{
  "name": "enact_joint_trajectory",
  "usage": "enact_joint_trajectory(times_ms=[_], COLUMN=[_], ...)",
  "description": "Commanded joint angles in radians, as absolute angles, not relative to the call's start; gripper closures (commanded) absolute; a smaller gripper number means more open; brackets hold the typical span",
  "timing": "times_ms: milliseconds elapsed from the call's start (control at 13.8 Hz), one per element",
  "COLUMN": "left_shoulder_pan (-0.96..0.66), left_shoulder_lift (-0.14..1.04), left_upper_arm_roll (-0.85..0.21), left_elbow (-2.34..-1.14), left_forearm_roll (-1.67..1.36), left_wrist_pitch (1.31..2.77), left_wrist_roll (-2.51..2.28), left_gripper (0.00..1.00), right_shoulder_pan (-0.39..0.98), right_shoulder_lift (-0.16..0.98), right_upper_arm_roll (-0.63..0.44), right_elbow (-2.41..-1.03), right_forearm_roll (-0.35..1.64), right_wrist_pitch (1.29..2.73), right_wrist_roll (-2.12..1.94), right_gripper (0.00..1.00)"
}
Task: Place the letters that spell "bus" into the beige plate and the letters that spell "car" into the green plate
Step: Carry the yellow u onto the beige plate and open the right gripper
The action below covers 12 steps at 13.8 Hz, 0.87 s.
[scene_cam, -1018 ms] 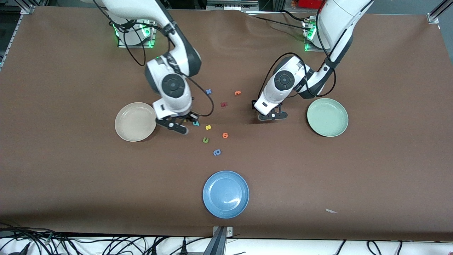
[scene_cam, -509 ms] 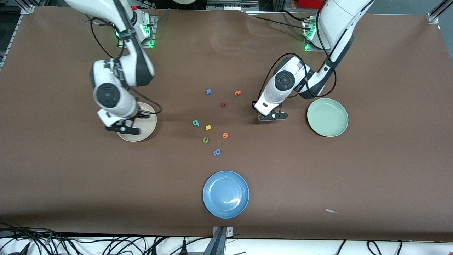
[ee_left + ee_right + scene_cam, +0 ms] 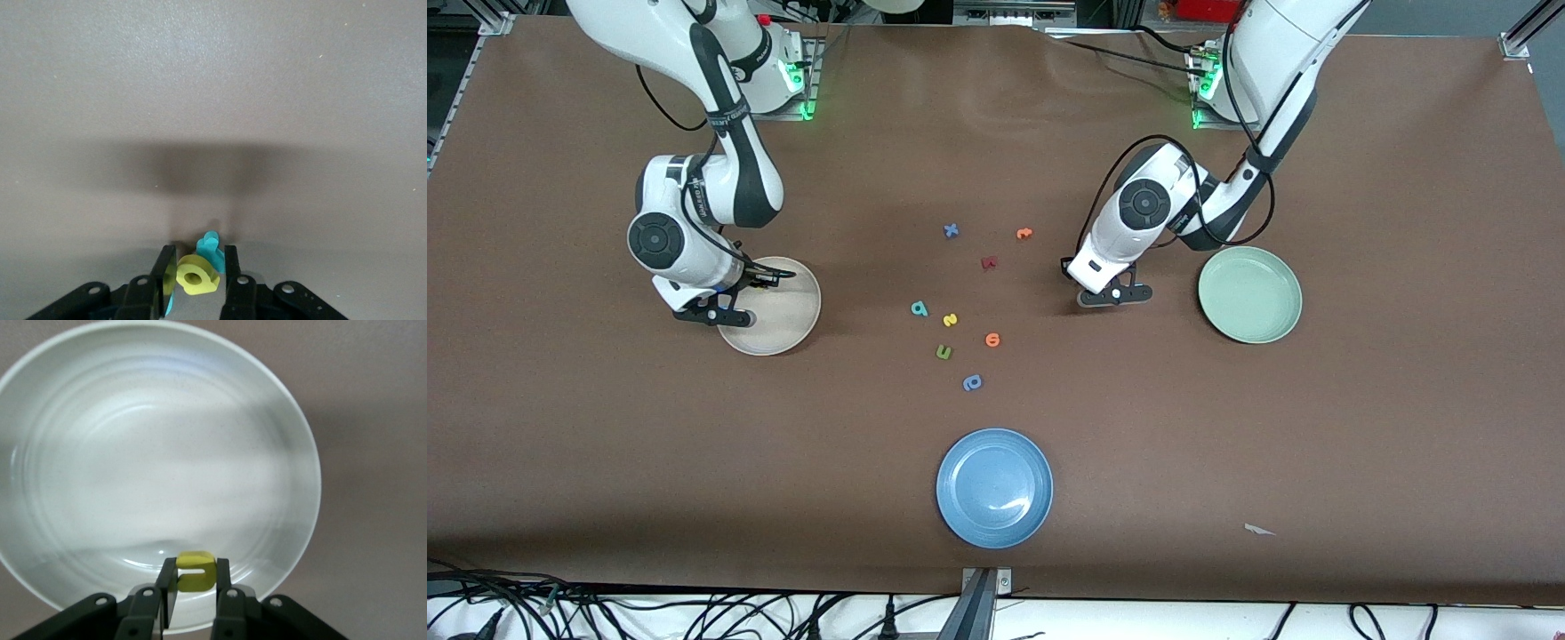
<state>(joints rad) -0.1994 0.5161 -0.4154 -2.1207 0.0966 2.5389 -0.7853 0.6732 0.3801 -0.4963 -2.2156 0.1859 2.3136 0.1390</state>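
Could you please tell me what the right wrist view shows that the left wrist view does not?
Only the right wrist view shows the round cream-beige plate beneath the right gripper, whose jaws are shut on a small yellow foam letter. Only the left wrist view shows the left gripper with a yellow foam letter a and a teal foam letter between its jaws. Both show the brown table cover.

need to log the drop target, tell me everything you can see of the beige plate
The beige plate is round, shallow and cream-coloured, with a smooth glossy surface, faint concentric rings and a raised rim. It lies flat on the brown table toward the right arm's end, nothing in it. The right gripper hangs over its edge, shut on a yellow letter.
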Motion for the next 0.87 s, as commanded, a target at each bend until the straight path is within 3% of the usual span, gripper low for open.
enact_joint_trajectory(times_ms=[0,145,582,727,800], left_shoulder_pan=[-0.206,-0.204,-0.210,-0.210,-0.210], left_shoulder_lift=[0.514,0.514,0.520,0.522,0.522], left_upper_arm_roll=[-0.413,-0.413,-0.413,-0.413,-0.413], left_elbow=[-2.118,-2.117,-2.117,-2.118,-2.117], left_forearm_roll=[0.130,0.130,0.130,0.130,0.130], left_wrist_pitch=[2.528,2.517,2.517,2.517,2.517], left_wrist_roll=[-0.815,-0.815,-0.818,-0.819,-0.819], left_gripper=[0.58,0.49,0.49,0.57,0.65], right_shoulder_pan=[0.678,0.680,0.690,0.692,0.692], right_shoulder_lift=[0.374,0.356,0.308,0.331,0.350], right_upper_arm_roll=[-0.497,-0.491,-0.355,-0.287,-0.261], right_elbow=[-2.223,-2.218,-2.132,-2.117,-2.117], right_forearm_roll=[0.207,0.207,0.206,0.206,0.201], right_wrist_pitch=[2.321,2.313,2.287,2.371,2.417], right_wrist_roll=[0.118,0.126,0.135,0.152,0.143], right_gripper=[0.01,0.01,0.01,0.02,0.02])
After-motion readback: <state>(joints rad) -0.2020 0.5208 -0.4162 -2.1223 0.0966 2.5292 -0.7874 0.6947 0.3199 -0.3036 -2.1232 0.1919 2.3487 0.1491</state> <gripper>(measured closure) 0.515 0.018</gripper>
